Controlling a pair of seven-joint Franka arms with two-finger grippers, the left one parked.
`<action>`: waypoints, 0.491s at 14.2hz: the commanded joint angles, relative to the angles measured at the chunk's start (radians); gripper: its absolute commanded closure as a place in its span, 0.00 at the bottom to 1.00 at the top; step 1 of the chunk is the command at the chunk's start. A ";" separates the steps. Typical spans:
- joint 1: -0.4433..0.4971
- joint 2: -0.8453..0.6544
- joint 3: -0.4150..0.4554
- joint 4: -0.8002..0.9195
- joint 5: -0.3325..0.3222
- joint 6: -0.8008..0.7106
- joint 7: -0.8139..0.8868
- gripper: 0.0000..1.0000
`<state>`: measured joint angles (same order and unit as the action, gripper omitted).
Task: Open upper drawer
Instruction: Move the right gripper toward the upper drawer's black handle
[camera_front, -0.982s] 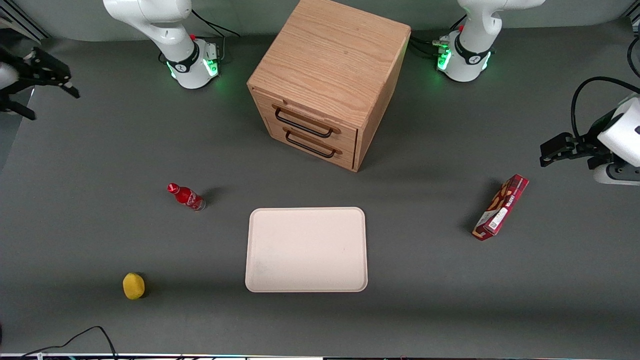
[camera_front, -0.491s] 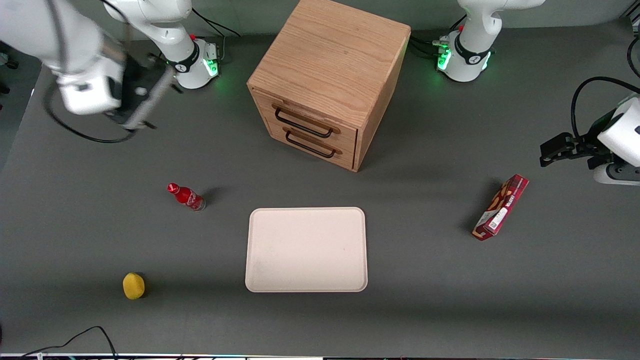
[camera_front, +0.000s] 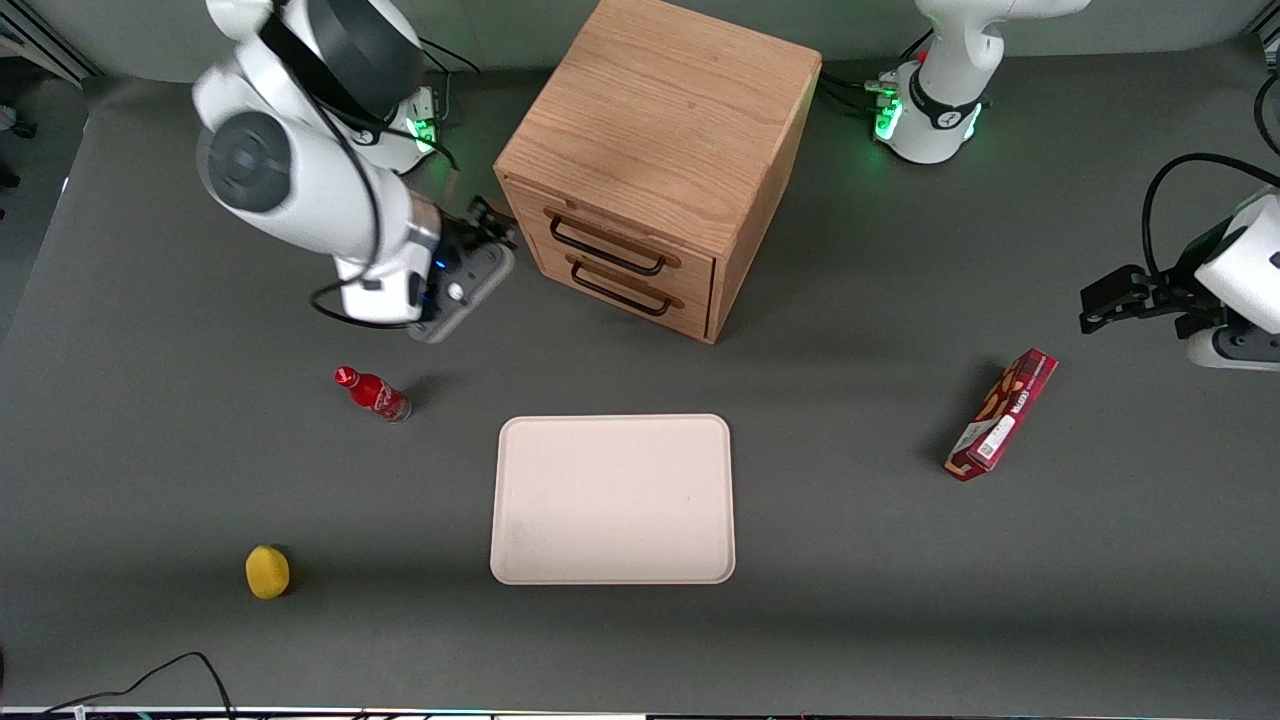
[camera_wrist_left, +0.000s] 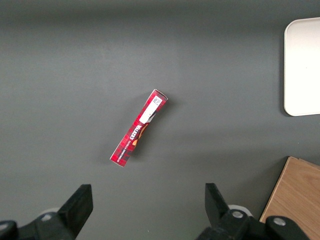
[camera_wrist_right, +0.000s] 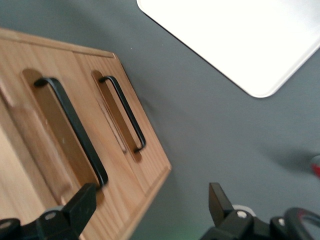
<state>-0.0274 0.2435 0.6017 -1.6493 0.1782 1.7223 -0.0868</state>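
The wooden cabinet (camera_front: 660, 120) stands at the table's middle, turned at an angle. Its upper drawer (camera_front: 695, 272) sits flush and shut, with a thin black bar handle (camera_front: 606, 250) across it. The lower drawer (camera_front: 690, 312) below it has a matching handle. My right gripper (camera_front: 492, 228) hovers well above the table at the cabinet's corner toward the working arm's end, just clear of the drawer fronts. In the right wrist view the upper handle (camera_wrist_right: 70, 130) runs close to one black finger (camera_wrist_right: 82, 205), and the gripper (camera_wrist_right: 150, 202) is open with nothing between its fingers.
A pale tray (camera_front: 612, 498) lies nearer the front camera than the cabinet. A red bottle (camera_front: 372, 393) lies just in front of my arm, with a yellow object (camera_front: 267, 571) nearer the camera. A red box (camera_front: 1002, 414) lies toward the parked arm's end.
My right arm has swung in from the table's working-arm end and come down beside the cabinet's drawer fronts. The drawers and the other objects have not moved.
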 joint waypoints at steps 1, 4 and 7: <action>0.009 -0.016 0.067 -0.084 0.018 0.078 0.110 0.00; 0.011 -0.033 0.116 -0.115 0.017 0.092 0.133 0.00; 0.000 -0.049 0.144 -0.173 0.015 0.138 0.147 0.00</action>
<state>-0.0081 0.2346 0.7360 -1.7596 0.1782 1.8160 0.0484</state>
